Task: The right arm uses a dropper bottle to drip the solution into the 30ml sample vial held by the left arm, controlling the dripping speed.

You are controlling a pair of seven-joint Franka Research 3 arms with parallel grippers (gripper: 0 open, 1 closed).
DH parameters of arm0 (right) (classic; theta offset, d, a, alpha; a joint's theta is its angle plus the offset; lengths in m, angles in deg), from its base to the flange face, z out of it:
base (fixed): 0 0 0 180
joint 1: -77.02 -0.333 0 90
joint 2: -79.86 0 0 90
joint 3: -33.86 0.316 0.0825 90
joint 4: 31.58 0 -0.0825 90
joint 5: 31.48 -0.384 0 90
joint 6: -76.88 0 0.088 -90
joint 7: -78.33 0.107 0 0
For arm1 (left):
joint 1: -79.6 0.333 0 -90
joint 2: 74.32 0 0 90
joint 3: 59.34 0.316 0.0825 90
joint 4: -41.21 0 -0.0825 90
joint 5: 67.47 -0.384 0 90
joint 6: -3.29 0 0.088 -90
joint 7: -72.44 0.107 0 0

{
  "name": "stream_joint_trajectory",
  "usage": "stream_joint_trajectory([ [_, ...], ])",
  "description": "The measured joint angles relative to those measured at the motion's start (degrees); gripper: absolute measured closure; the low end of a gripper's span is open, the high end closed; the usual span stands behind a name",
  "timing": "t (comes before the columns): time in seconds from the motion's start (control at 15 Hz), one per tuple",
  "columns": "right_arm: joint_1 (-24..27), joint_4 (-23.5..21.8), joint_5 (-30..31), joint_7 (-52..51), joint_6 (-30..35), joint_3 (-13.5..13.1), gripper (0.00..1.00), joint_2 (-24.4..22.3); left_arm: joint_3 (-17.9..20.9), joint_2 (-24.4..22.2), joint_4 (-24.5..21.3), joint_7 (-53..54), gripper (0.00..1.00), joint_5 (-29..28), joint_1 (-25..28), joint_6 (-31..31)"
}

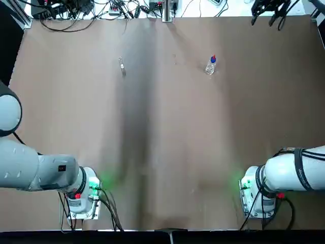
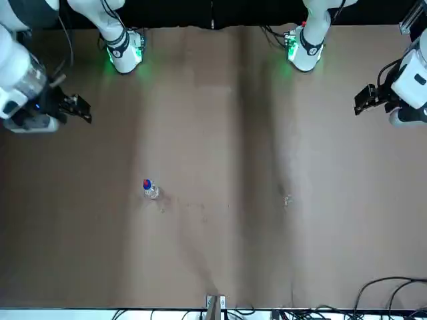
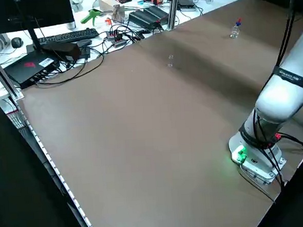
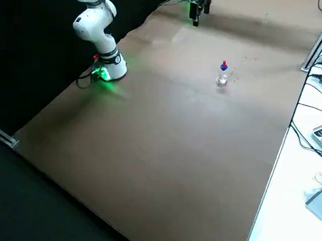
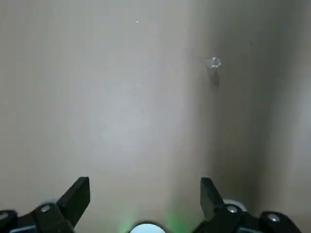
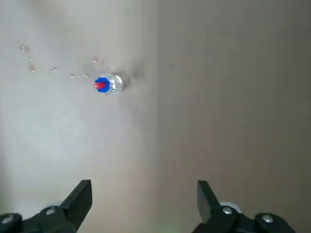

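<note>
A brown tabletop (image 1: pixel 172 127) is spreading between the two arm bases, with green light glowing on it beside each base and droplets lying near the bottle. Along its far edge a white side table (image 3: pixel 93 40) is carrying a monitor (image 3: pixel 24 16), a keyboard (image 3: pixel 67 36) and tangled black cables (image 1: pixel 76 12), while dark curtains (image 4: pixel 37 56) are hanging behind the bases. The dropper bottle (image 1: pixel 210 65), clear with a blue collar and red tip, is standing upright on the robot's right half of the table toward the far edge; its contents cannot be told. The sample vial (image 1: pixel 122 66), clear and faint, is standing well apart from it on the left half. The left gripper (image 5: pixel 146 194) is hovering above the table, fingers spread wide, holding nothing. The right gripper (image 6: pixel 145 196) is likewise hovering wide and unladen, away from the bottle.
</note>
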Motion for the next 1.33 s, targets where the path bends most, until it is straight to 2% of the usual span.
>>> stream_joint_trajectory([
  [0.33, -4.28, -0.04, -0.13, 4.43, -5.77, 0.11, 0.02, 6.80, 0.43, 2.77, -0.16, 20.72, 0.00, 0.00, 1.13, -0.82],
  [0.73, -8.13, -0.08, -0.16, 11.32, -15.40, 0.13, 0.07, 14.95, 0.59, 8.35, 0.16, 32.54, 0.00, 2.58, 4.03, -5.81],
  [0.93, -9.52, 0.18, -0.13, 12.69, -18.50, 0.12, 0.13, 20.06, 0.63, 10.56, 0.95, 43.89, 0.00, 9.16, 7.88, -7.55],
  [1.0, -10.80, 1.52, -0.09, 13.01, -19.25, 0.13, 0.16, 23.15, 0.68, 12.52, 1.03, 53.44, 0.00, 15.11, 11.40, -7.66],
  [1.07, -11.27, 2.48, -0.07, 13.19, -19.34, 0.13, 0.17, 24.47, 0.71, 13.75, 1.08, 58.72, 0.00, 17.60, 12.85, -7.87],
  [1.2, -11.60, 3.75, -0.05, 13.27, -20.87, 0.11, 0.28, 26.37, 0.77, 16.01, 1.20, 67.53, 0.00, 20.36, 14.36, -8.83],
  [1.33, -11.59, 4.16, -0.05, 13.28, -22.47, -0.03, 0.30, 27.41, 0.76, 17.74, 1.29, 73.47, 0.00, 23.45, 14.64, -9.23],
])
